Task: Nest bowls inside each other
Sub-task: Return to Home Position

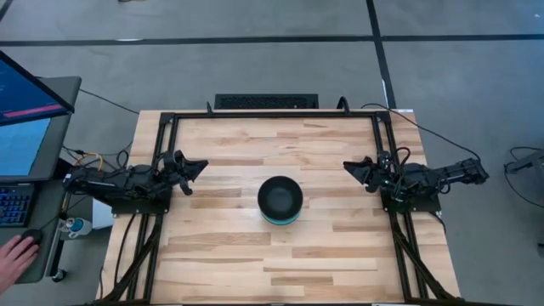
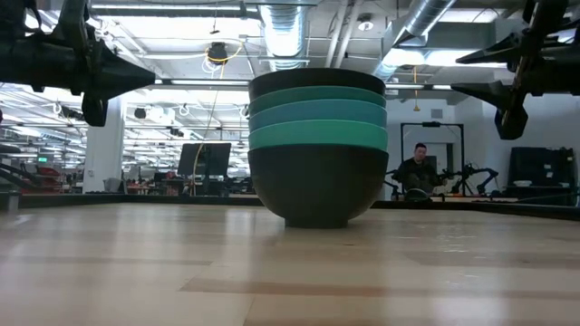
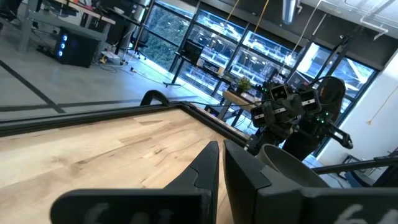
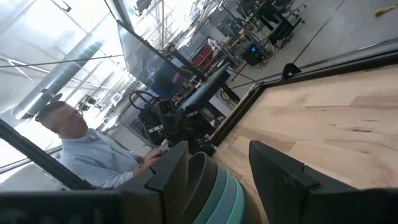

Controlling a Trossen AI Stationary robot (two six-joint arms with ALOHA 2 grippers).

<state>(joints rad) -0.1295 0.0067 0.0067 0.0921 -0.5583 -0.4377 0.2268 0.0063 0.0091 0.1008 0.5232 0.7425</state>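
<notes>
Five bowls (image 2: 317, 149) are nested in one stack at the middle of the tabletop (image 1: 221, 246). One black bowl is at the bottom, three blue-green ones sit inside it, and one black bowl is on top. The left gripper (image 1: 201, 167) is at the left edge, almost closed and empty. The right gripper (image 1: 348, 167) is at the right edge, partly open and empty.

Robotics lab in an open industrial hall. Exposed ducts (image 2: 272, 27) and a concrete floor (image 1: 255, 21) are seen. A monitor (image 2: 204, 158) and a seated person (image 2: 419, 167) are shown beyond the wooden table (image 1: 221, 255).
</notes>
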